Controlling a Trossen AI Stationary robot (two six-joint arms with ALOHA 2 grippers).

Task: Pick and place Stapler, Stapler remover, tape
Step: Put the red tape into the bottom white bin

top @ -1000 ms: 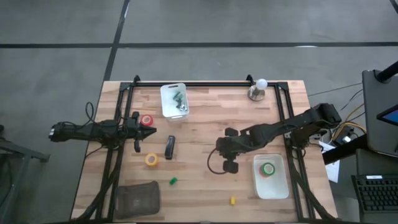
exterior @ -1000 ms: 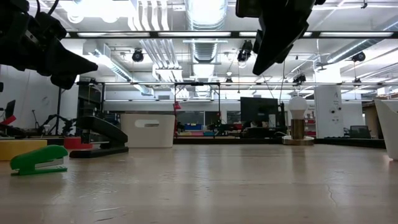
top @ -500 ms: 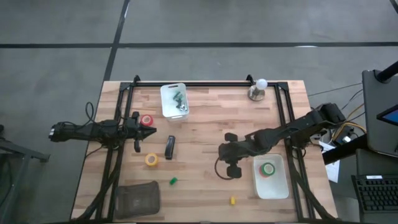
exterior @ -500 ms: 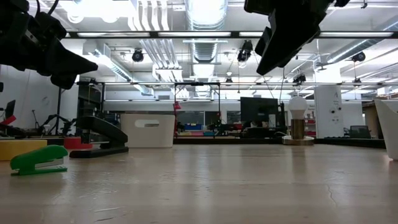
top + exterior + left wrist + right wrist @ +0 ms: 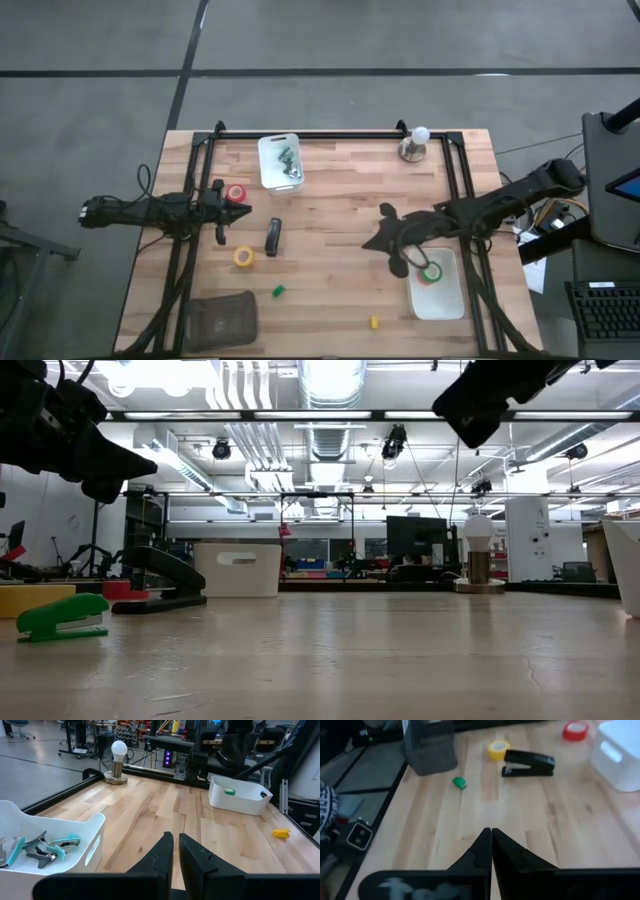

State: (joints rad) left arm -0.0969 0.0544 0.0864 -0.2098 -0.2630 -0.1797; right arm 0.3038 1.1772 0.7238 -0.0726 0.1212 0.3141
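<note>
We see the right gripper with jaws closed and empty, beside the white bin. The left gripper, jaws closed, is near the slim black stapler on the wooden desk.

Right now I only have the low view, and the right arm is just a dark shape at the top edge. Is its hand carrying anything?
Observer: No. The right wrist view shows the right hand shut, with nothing between its fingers.
Operator: Where is it over the table?
Observer: From above, it hangs over bare wood, just beside the white plastic tray, on the side toward the table's middle.
Operator: I only see that tray's wall. What's inside?
Observer: A green ring-shaped tape roll, with some red showing around it.
</note>
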